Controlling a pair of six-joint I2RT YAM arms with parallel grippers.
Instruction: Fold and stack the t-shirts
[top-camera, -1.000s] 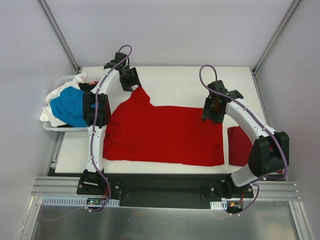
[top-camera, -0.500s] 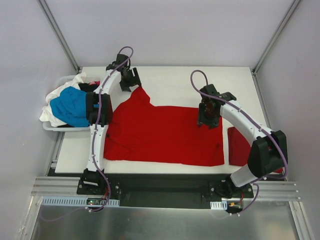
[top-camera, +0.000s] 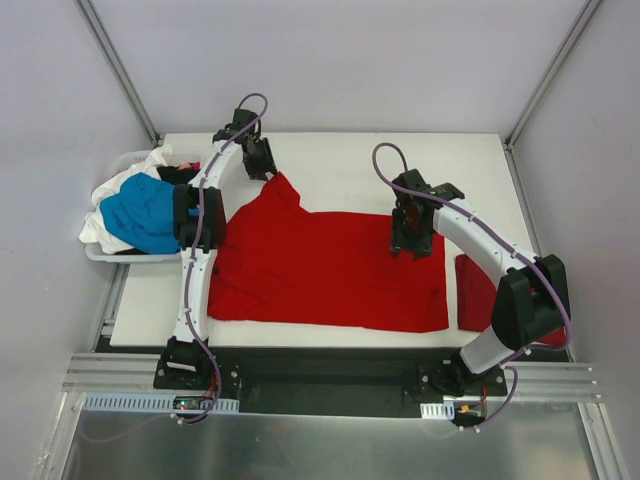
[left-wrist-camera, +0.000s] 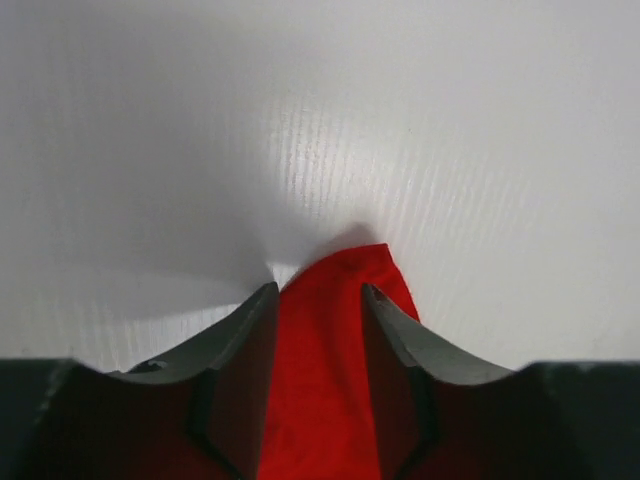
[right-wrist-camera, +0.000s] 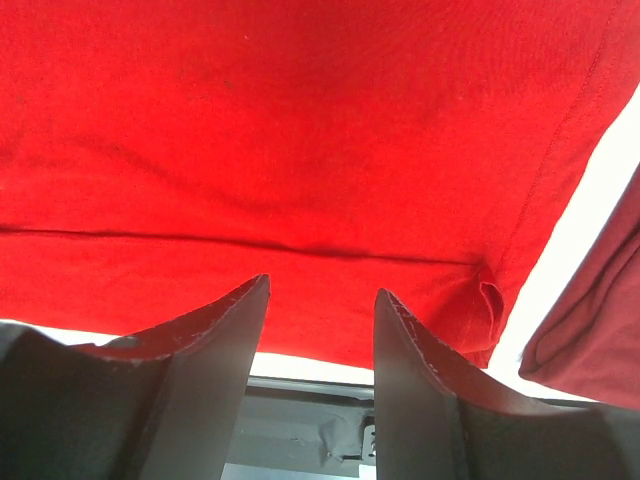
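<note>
A bright red t-shirt (top-camera: 330, 265) lies spread flat on the white table (top-camera: 350, 165). One sleeve tip (top-camera: 281, 186) points toward the far left. My left gripper (top-camera: 264, 163) sits at that tip. In the left wrist view the red cloth (left-wrist-camera: 325, 380) fills the gap between its parted fingers (left-wrist-camera: 245, 330). My right gripper (top-camera: 411, 236) hovers open over the shirt's far right edge. In the right wrist view the shirt (right-wrist-camera: 300, 130) lies below its empty fingers (right-wrist-camera: 230, 330). A folded darker red shirt (top-camera: 478, 292) lies at the right and also shows in the right wrist view (right-wrist-camera: 590, 320).
A white bin (top-camera: 100, 253) off the table's left edge holds a blue shirt (top-camera: 140, 212), white cloth (top-camera: 150, 165) and some black cloth. Grey walls enclose the table. The black base rail (top-camera: 320, 365) runs along the near edge.
My right gripper has moved left and slightly toward the table's near side. My left gripper has stayed at the sleeve tip, shifting only slightly.
</note>
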